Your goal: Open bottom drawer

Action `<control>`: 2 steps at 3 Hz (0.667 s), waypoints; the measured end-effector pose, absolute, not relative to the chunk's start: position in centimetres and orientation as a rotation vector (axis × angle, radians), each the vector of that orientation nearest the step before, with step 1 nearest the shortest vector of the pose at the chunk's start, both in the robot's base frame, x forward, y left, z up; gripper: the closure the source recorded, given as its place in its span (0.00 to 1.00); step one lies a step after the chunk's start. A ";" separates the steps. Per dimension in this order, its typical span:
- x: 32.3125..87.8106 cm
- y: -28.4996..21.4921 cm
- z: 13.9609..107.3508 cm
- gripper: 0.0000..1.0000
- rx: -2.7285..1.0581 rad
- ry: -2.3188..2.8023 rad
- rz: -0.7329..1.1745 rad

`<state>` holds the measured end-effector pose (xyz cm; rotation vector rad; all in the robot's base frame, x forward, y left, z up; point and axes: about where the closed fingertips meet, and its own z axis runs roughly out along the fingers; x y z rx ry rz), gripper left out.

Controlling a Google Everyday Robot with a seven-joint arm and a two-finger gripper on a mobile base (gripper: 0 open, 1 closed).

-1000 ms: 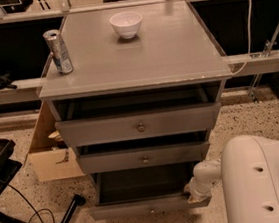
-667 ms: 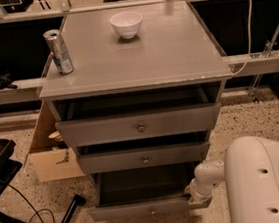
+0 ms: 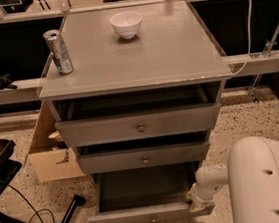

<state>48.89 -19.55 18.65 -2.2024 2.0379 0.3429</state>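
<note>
**While the bottom drawer (image 3: 141,215) stands pulled out, the gripper (image 3: 198,203) sits at its right end**

Where the grey cabinet meets the speckled floor (image 3: 251,121), the bottom drawer juts forward well past the two above it, its dark inside open to view and its low flat front nearest the camera. The gripper is at the right end of that front, against the corner. It is partly open; whether it is still opening cannot be told. The white robot arm (image 3: 263,180) reaches in from the lower right.

Above, the middle drawer (image 3: 145,158) and the top drawer (image 3: 139,126) each stand slightly out, each with a small round knob at centre. On the cabinet top (image 3: 172,49) a white bowl (image 3: 126,24) stands near the back and a drink can (image 3: 58,51) stands upright near the left edge, the two well apart. A cardboard box (image 3: 49,159) lies on the floor just left of the cabinet.
</note>
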 end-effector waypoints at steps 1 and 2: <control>48.9 -19.6 18.9 0.58 -2.202 2.038 0.343; 48.9 -19.6 18.9 0.35 -2.202 2.038 0.343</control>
